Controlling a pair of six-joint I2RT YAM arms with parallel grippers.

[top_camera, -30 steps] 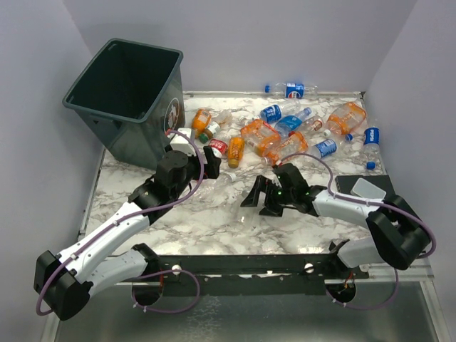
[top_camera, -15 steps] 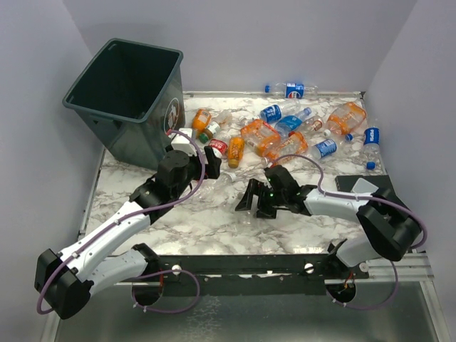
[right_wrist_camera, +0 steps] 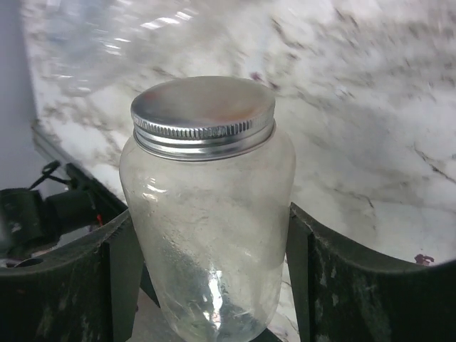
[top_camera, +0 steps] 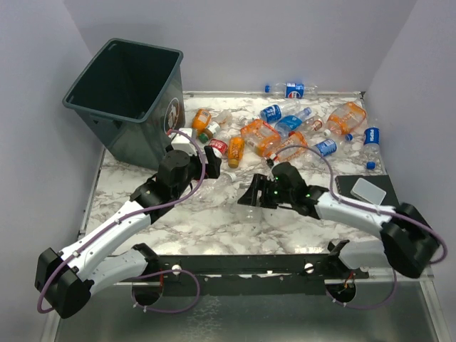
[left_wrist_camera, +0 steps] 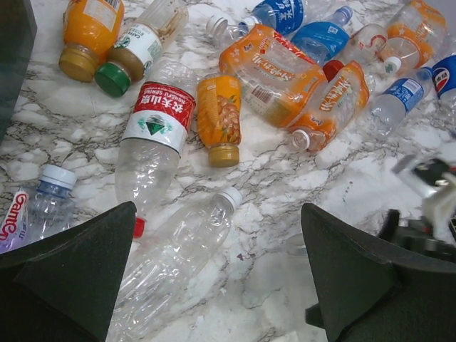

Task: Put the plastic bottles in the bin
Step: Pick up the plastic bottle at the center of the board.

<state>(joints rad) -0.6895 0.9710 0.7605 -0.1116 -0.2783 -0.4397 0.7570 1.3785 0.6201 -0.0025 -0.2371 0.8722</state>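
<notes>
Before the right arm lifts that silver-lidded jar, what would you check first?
1. Clear silver-lidded jar sits between the right gripper's fingers: ok, one finger on each side.
2. Grip is firm: cannot tell. The fingers sit at the jar's walls, but no squeeze is visible.
3. Jar is plastic, as the job wants: cannot tell.
4. Bin mouth is open and facing up: ok.
5. Route to the bin: probably not ok. The left arm lies between the jar and the bin.
6. Left gripper is free: ok, open wide and holding nothing.
</notes>
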